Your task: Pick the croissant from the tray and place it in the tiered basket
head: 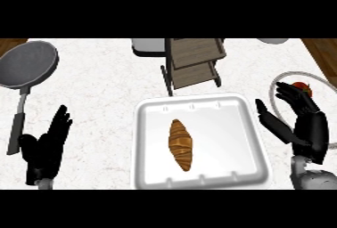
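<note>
The table [99, 84] is pale, faintly veined stone, with brown wood showing at both far corners. A white tray [201, 142] sits on it near the front edge, and the croissant [182, 144] lies lengthwise in the tray's middle, touched by nothing. Just beyond the tray stands the tiered basket [193, 62], its wooden shelves cut off at the top. Left of the tray lies a grey frying pan [26, 67]. The left hand [47, 149] rests left of the tray, fingers straight. The right hand [296, 122], right of the tray, is spread wide, partly hiding a plate [316, 80] with something red.
</note>
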{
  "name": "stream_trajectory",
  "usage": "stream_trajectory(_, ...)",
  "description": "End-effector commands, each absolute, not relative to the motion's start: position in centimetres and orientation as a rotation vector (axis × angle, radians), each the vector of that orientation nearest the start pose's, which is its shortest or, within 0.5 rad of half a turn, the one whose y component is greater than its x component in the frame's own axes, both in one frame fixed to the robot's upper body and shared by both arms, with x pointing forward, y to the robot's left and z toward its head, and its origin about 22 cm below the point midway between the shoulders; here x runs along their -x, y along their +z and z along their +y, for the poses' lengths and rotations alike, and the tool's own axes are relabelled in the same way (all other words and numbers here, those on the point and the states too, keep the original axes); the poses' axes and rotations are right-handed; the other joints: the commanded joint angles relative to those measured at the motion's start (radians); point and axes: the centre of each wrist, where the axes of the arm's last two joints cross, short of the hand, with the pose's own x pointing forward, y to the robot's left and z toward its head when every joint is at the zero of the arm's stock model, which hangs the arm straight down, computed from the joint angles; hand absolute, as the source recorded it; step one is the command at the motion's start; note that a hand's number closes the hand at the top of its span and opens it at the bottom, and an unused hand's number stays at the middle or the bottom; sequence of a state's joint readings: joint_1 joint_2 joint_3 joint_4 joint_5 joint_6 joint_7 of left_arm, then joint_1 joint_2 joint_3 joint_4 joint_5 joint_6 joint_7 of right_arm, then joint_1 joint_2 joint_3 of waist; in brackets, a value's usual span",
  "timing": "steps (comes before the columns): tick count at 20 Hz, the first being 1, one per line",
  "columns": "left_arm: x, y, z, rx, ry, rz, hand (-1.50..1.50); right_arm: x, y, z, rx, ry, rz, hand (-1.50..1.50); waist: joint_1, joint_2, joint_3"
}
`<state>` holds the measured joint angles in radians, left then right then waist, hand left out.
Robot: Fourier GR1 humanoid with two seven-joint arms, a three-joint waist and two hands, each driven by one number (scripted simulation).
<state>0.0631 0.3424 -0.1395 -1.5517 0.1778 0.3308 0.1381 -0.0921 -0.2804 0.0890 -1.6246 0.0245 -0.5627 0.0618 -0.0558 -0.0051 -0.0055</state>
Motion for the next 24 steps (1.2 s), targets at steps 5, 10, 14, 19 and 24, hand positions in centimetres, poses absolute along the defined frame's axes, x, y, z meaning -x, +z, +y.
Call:
stream_trajectory(5,-21.3,-4.3,24.5,-0.284,0.002,-1.292,0.00,-20.2,6.8,-21.2,0.649,-0.562,-1.796,-1.50,0.035,0.001,0.004)
stream_trajectory(10,-20.6,-4.8,25.4,-0.274,-0.020,-1.315,0.00,-16.2,5.1,-19.5,0.608,-0.190,-1.570,-1.50,0.042,0.002,0.000)
stream_trajectory(14,-20.2,-4.9,24.6,-0.267,-0.009,-1.290,0.00,-15.2,5.8,-20.0,0.597,0.057,-1.399,-1.50,0.055,0.004,-0.004)
stream_trajectory(19,-20.4,-4.6,25.3,-0.254,-0.040,-1.306,0.00,-14.2,6.1,-19.6,0.736,0.334,-1.212,-1.50,0.066,0.004,-0.008)
stream_trajectory(24,-21.3,-4.8,24.6,-0.257,-0.028,-1.298,0.00,-15.5,8.9,-17.2,0.916,0.395,-1.095,-1.50,0.068,0.006,-0.005)
